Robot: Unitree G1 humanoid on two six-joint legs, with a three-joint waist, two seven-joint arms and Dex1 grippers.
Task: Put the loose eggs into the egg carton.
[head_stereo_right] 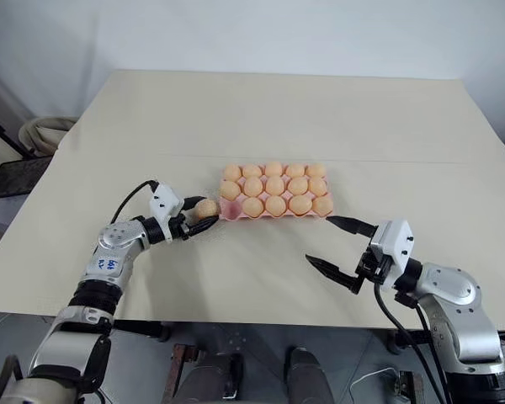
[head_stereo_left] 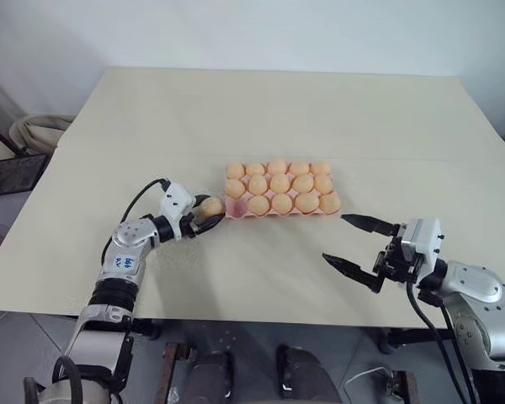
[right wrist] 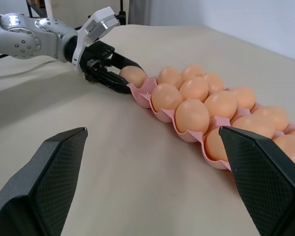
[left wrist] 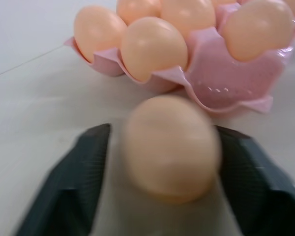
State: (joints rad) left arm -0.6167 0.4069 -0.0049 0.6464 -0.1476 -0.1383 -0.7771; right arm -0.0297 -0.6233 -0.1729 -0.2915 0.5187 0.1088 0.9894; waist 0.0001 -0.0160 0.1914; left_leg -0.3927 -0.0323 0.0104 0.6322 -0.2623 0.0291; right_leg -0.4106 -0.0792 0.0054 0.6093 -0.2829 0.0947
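one egg (head_stereo_left: 210, 206) in left gripper (head_stereo_left: 207, 216)

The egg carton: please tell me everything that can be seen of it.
The egg carton is a flat, pink tray that looks like thin moulded plastic, with three rows of five round cups. It lies flat on the beige table. Fourteen cups hold pale orange eggs; the near corner cup on the robot's left is empty. The left gripper holds one more egg just beside that corner. Whether it touches the carton I cannot tell.

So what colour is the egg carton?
Pink; the egg carton shows best in the left wrist view.
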